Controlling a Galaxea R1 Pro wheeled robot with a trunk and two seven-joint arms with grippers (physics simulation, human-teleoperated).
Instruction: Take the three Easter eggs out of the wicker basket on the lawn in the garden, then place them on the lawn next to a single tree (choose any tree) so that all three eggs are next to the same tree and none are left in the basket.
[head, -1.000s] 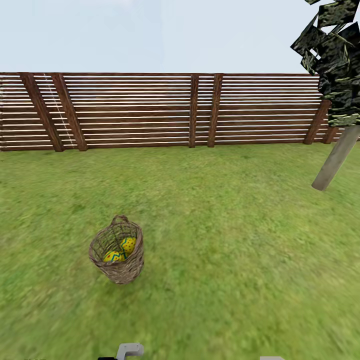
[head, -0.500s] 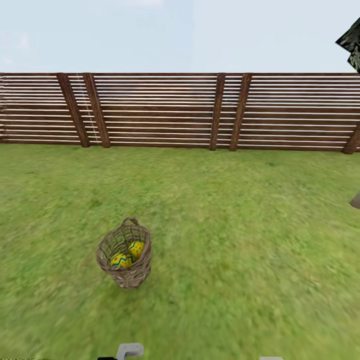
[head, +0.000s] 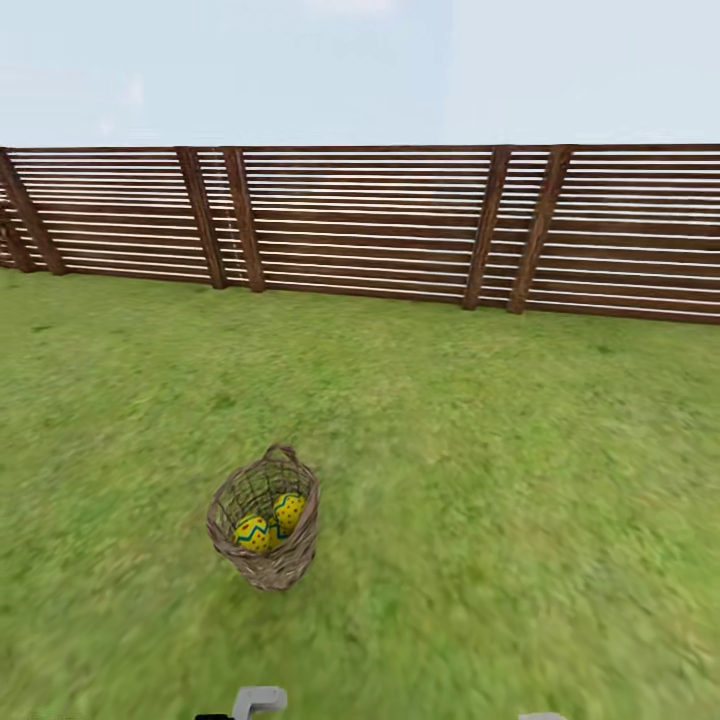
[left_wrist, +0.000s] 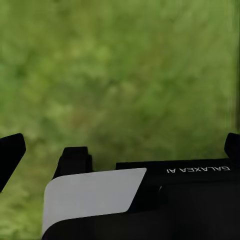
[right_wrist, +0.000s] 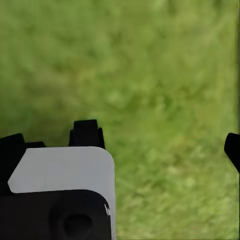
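basket: wicker basket (head: 264, 519) upright on lawn (head: 480, 480), 3 eggs (head: 268, 521) visible inside.
claws: left gripper (left_wrist: 120, 145) and right gripper (right_wrist: 120, 140) spread wide, holding nothing.
approach: judged best to close in, centre on the rim, then reach down.

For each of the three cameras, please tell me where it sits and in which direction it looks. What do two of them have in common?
Head view: on the robot's head, facing forward and down over the lawn to the wicker basket holding Easter eggs and the fence; a grey arm part at the bottom edge.
Left wrist view: on the left arm, facing grass; left tool with black fingers apart.
Right wrist view: on the right arm, facing grass; right tool, fingers apart.
Both wrist views share bare grass beyond open fingers.
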